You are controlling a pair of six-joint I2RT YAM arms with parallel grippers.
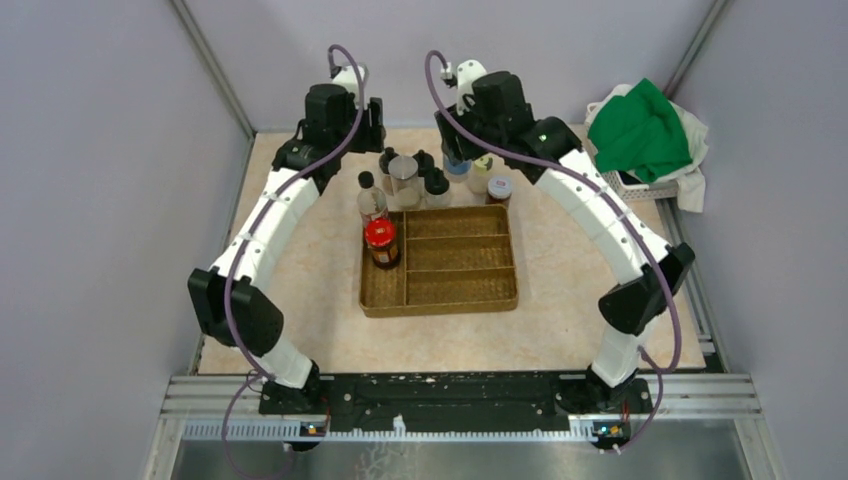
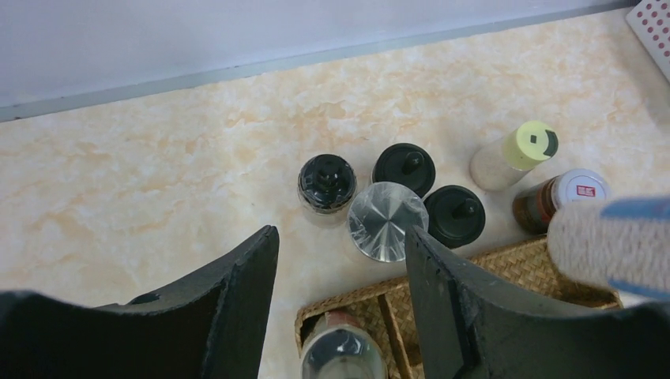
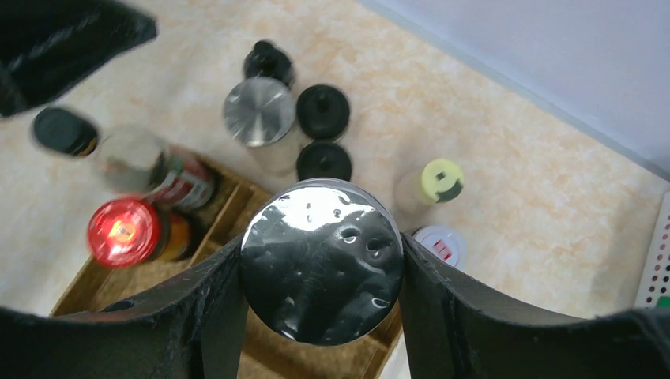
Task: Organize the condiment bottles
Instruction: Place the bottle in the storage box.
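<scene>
**Condiment bottles, by position**

1. held silver-lidded jar (image 3: 316, 276): clamped lid-up between both fingers of the right pincer (image 3: 322, 251), at the far edge of the wooden tray (image 1: 470, 290). Whether its base touches anything cannot be told.
2. free silver-lidded jar (image 2: 386, 220): upright on the tabletop (image 2: 158, 181), below and just ahead of the left pincer (image 2: 340, 241). That pincer stands wide and holds nothing.
3. black-lidded jars, three (image 2: 326, 181) (image 2: 404, 167) (image 2: 455, 215): packed close around item 2, to its left, beyond it and to its right.
4. yellow-green-lidded shaker (image 2: 528, 144): farther right of the left pincer and just beyond the right pincer's right finger.
5. white-lidded jar (image 2: 581, 188): red mark on the lid, just beside the shaker, near the tray's far right corner.
6. red-lidded jar (image 3: 124, 230): in the tray's left compartment, to the left of the right pincer.
7. tall black-capped bottle (image 3: 162, 170): red label, blurred, at the tray's far left corner, under the left pincer. It stands upright.

**Other**

- white basket (image 1: 655, 185) with green cloth (image 1: 640, 130): well to the right of the right pincer.
</scene>
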